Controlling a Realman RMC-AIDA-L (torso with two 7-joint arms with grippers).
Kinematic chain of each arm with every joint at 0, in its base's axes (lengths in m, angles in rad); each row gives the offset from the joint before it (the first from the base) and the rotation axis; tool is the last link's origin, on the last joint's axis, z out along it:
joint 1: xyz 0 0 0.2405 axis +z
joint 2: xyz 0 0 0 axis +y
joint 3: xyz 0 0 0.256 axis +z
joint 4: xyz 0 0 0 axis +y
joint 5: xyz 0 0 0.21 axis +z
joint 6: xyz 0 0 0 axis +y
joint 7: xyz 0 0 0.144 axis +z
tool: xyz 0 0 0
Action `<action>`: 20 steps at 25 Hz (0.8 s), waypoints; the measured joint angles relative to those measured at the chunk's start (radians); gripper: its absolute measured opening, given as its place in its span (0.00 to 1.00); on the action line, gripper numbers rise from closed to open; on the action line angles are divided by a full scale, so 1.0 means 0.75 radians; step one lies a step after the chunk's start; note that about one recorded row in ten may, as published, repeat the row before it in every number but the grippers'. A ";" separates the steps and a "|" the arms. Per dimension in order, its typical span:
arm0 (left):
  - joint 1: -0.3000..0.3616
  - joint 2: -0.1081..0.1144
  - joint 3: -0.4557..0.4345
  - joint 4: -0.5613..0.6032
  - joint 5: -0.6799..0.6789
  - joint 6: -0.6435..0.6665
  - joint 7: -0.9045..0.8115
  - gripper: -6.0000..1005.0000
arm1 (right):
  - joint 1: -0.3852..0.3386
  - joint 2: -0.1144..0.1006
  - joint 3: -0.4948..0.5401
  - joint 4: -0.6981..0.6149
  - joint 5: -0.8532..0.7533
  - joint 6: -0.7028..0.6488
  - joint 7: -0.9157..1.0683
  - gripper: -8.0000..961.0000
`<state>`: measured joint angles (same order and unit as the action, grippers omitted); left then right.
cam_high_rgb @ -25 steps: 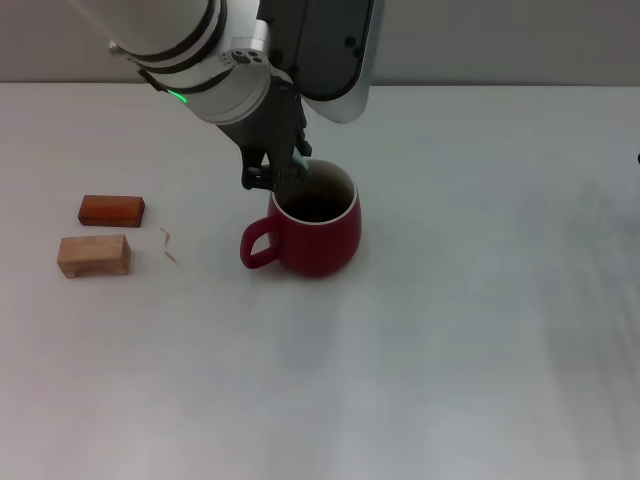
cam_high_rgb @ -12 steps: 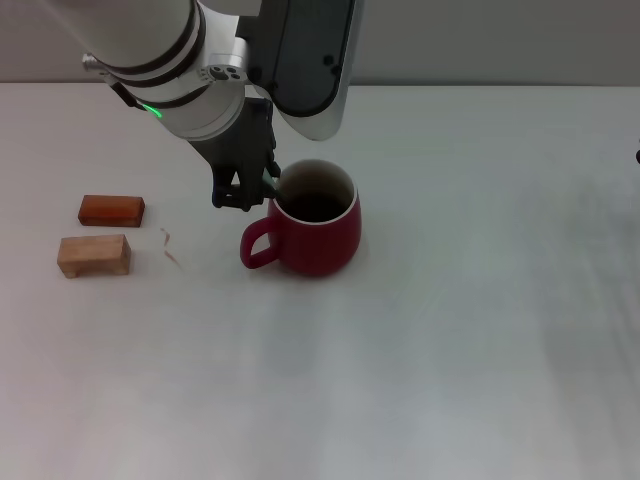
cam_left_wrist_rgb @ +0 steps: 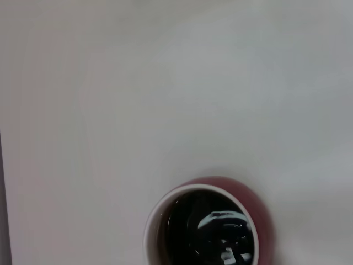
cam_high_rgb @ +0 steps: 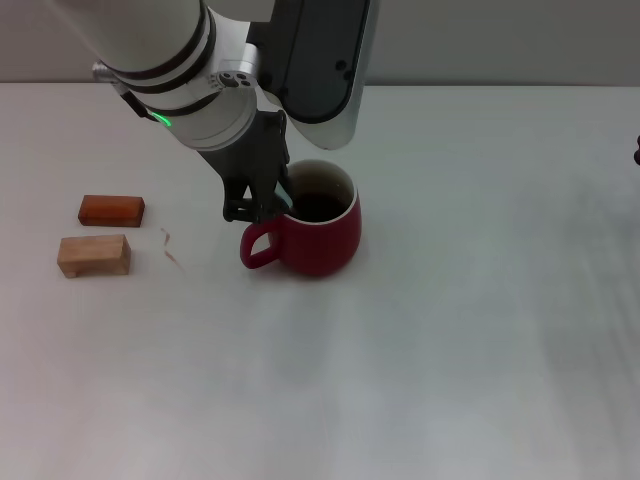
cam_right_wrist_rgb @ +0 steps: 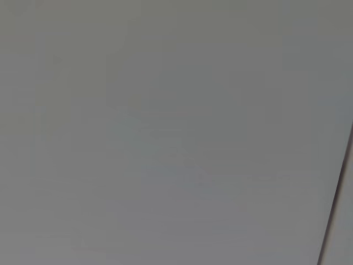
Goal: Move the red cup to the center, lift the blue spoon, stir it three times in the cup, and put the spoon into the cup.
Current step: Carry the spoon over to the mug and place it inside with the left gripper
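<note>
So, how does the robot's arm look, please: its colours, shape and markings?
In the head view, the left arm is a thick white cylinder with thin black rings at its joints and a small green light. A white-edged dark grey housing sits beside it. The left gripper is dark grey or black, with slim fingers. The right arm shows only as a dark speck at the right edge.

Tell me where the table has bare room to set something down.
Free: the whole table right of the red cup, and the wide front strip below it. Crowded: the left gripper at the cup's rim, and two wooden blocks near the left edge.
</note>
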<state>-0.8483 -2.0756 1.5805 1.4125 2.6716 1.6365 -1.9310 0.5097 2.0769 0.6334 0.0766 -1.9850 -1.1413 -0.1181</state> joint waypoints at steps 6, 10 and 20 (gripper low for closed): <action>-0.001 -0.002 0.007 -0.001 -0.037 -0.043 0.009 0.18 | -0.006 0.000 0.000 0.000 0.000 0.000 0.002 0.04; 0.001 -0.004 0.029 -0.016 -0.048 -0.105 0.010 0.18 | -0.006 0.000 0.000 0.001 0.000 0.000 0.004 0.04; 0.021 -0.001 0.046 -0.031 -0.036 -0.198 -0.002 0.18 | -0.007 0.000 0.000 0.002 0.000 0.000 0.007 0.04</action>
<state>-0.8329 -2.0765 1.6148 1.3894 2.6445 1.4876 -1.9325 0.5046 2.0770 0.6335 0.0783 -1.9850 -1.1412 -0.1129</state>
